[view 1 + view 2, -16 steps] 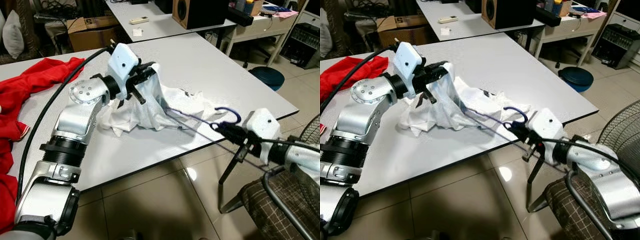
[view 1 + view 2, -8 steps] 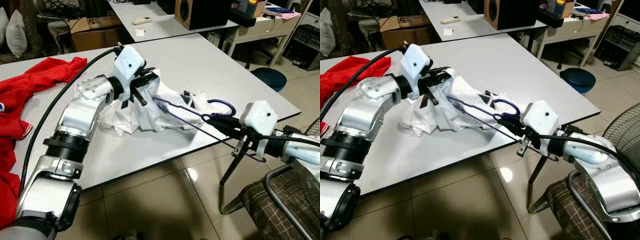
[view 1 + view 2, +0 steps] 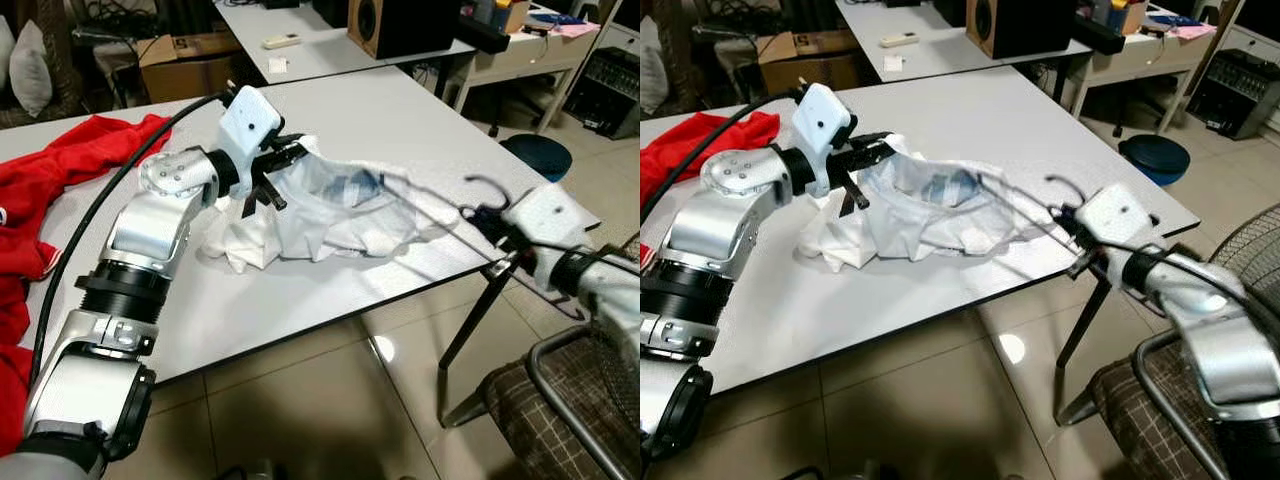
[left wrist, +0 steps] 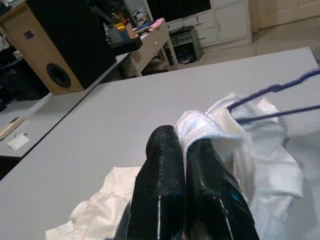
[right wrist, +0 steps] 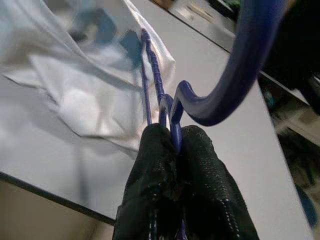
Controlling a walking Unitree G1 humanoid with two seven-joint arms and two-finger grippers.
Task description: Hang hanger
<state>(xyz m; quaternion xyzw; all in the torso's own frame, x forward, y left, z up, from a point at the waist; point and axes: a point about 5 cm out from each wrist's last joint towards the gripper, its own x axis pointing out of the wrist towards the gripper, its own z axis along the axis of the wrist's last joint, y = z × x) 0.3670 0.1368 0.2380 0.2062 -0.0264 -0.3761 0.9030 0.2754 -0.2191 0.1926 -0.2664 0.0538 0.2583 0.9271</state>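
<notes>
Claws gripped both ends: our left claw (image 4: 186,187) pinched the white shirt (image 3: 330,215) mid-frame, our right claw (image 5: 176,150) clamped the blue hanger (image 5: 235,80).

Grey table (image 3: 400,120) at centre on glossy beige floor tiles (image 3: 330,410). At 12 o'clock, a second table (image 3: 320,45) bearing a wooden speaker (image 3: 400,22); cardboard box (image 3: 185,60) at 11; plaid chair (image 3: 560,400) at 5.
</notes>
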